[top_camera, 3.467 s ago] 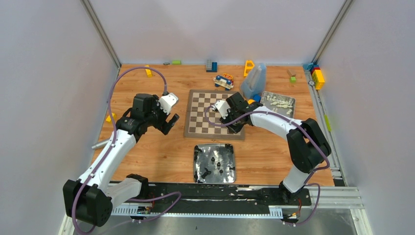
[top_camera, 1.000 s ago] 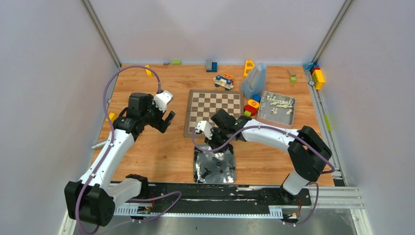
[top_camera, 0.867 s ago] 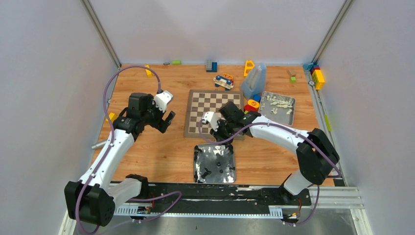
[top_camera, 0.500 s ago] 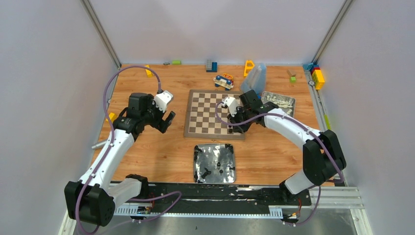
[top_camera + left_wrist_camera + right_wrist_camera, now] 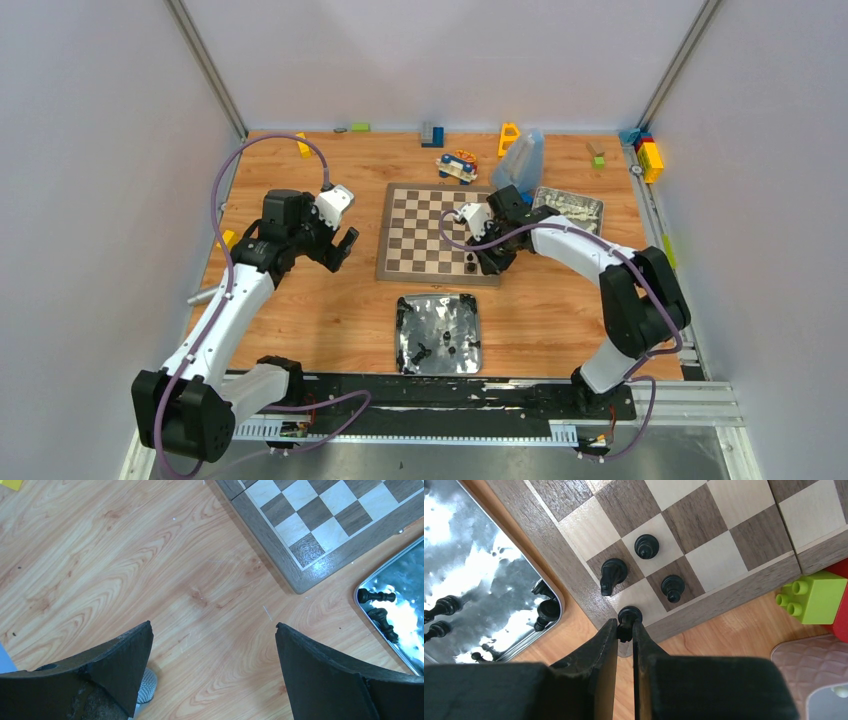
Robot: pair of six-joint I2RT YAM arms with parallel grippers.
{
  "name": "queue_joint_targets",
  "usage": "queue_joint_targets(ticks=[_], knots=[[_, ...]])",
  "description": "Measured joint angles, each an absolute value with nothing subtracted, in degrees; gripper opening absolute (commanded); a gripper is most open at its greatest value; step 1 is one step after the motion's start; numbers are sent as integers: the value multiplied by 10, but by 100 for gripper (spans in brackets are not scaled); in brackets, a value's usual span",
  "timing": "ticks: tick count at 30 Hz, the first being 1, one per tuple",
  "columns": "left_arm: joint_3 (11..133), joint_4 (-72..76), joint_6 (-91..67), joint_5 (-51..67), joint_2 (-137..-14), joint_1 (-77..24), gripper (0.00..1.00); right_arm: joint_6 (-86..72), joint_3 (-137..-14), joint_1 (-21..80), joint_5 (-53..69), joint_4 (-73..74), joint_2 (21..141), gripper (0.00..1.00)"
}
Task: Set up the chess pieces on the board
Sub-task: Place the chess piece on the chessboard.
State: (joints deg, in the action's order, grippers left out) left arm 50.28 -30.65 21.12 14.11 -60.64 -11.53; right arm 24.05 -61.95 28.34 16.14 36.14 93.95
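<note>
The wooden chessboard (image 5: 430,225) lies mid-table. My right gripper (image 5: 478,262) is over its near right corner, shut on a small black chess piece (image 5: 628,616) held over the corner square. Three black pieces stand on the squares beside it: a knight (image 5: 613,573) and two pawns (image 5: 646,545) (image 5: 672,587). Several more black pieces lie in the silver tray (image 5: 439,332) in front of the board; it also shows in the right wrist view (image 5: 484,570) and the left wrist view (image 5: 395,600). My left gripper (image 5: 340,250) is open and empty above bare wood, left of the board (image 5: 320,525).
A second metal tray (image 5: 568,210) with white pieces sits right of the board, next to a clear plastic jug (image 5: 520,165). Coloured toy blocks lie along the back edge (image 5: 432,133) and far right (image 5: 650,158). A green block (image 5: 811,597) lies by the board's right edge.
My right gripper went down to the silver tray, took a black piece and carried it back up to the board's near right corner. The left arm barely moved.
</note>
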Motion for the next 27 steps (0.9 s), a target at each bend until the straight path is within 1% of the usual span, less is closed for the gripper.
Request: queue_joint_targets(ticks=[8,13,15,17,22,24,27], knots=[[503,-307,211,143,-609,-115,100,241,-630,280,159,359,948,7],[503,-307,211,143,-609,-115,100,241,-631,280,158,355,957,13],[503,-307,211,143,-609,-115,100,241,-631,280,158,353,959,19],[503,-306,211,143,-609,-115,100,241,-631,280,158,352,959,30],[503,-307,211,143,-609,-115,100,239,-631,280,152,351,958,51],[503,-307,211,143,-609,-115,100,238,-631,280,148,351,955,56],[503,-307,211,143,-609,-115,100,236,-631,281,141,354,935,59]])
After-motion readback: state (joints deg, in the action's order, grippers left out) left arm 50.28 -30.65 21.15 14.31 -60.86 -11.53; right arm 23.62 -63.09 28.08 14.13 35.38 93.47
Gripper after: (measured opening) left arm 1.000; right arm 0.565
